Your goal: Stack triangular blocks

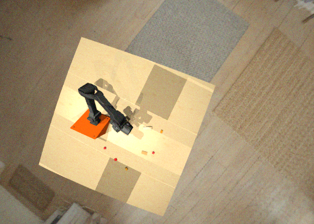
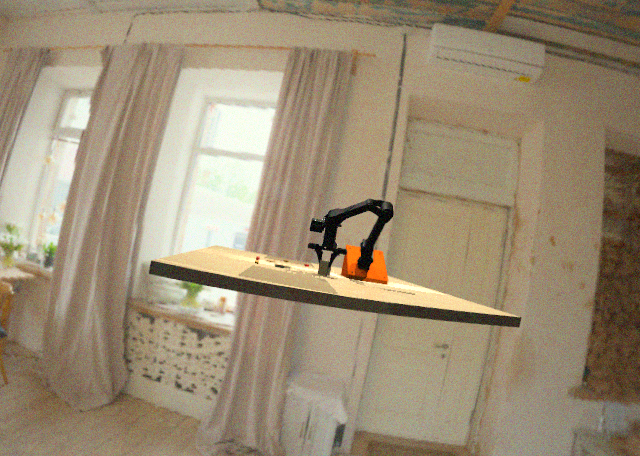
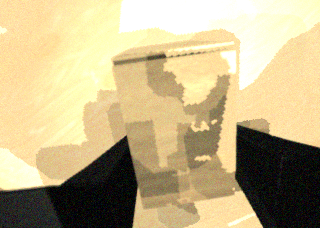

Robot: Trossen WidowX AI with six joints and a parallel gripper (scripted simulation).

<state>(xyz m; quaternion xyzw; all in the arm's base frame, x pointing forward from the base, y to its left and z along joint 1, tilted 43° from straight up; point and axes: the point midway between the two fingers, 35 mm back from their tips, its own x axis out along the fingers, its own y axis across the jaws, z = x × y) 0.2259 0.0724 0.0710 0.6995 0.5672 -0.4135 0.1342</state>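
My tool (image 2: 325, 262) (image 3: 176, 134) grips a pale block (image 2: 324, 266) (image 3: 175, 123) above the bench (image 1: 116, 181) (image 2: 330, 297); no legible markings.

Three red cubes (image 1: 105, 148) (image 1: 115, 159) (image 1: 153, 152) (image 2: 257, 258) (image 2: 306, 265), two orange bits (image 1: 161, 131) (image 1: 126, 168), two pale loose pieces (image 1: 147, 127) (image 1: 144, 153) (image 2: 281, 265), one gripped block (image 2: 324, 268) (image 3: 172, 133), one arm (image 1: 105, 105) (image 2: 383, 212)

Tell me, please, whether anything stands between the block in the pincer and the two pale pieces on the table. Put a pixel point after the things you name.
Nothing visible stands between the held block (image 2: 324, 265) (image 3: 175, 113) and the nearer pale piece (image 1: 146, 128) or the farther one (image 1: 144, 153). A red cube (image 1: 153, 152) sits just beyond the farther.
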